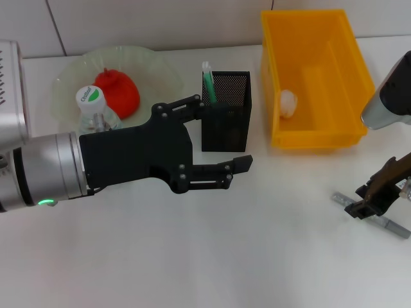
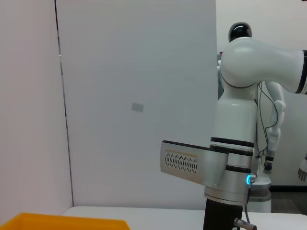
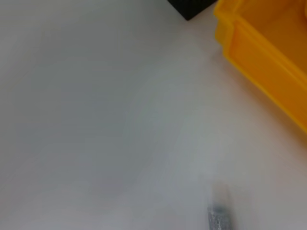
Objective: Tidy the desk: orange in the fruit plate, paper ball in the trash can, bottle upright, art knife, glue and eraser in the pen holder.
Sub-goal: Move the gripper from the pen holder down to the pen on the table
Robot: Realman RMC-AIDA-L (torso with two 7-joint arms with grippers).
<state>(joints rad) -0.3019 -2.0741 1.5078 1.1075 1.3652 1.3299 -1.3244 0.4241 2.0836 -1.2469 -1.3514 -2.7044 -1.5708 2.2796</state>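
Note:
My left gripper hovers open and empty just in front of the black mesh pen holder, where a green-and-white glue stick stands. In the pale green fruit plate lies the orange. At the plate's front edge the bottle stands upright, white cap up. The yellow trash can holds the paper ball. At the right, my right gripper is down at the grey art knife lying on the table; its end shows in the right wrist view. The eraser is out of view.
The trash can stands right of the pen holder, its wall near my right arm and its rim low in the left wrist view. Part of my left arm shows at the far left. White tabletop stretches between the arms.

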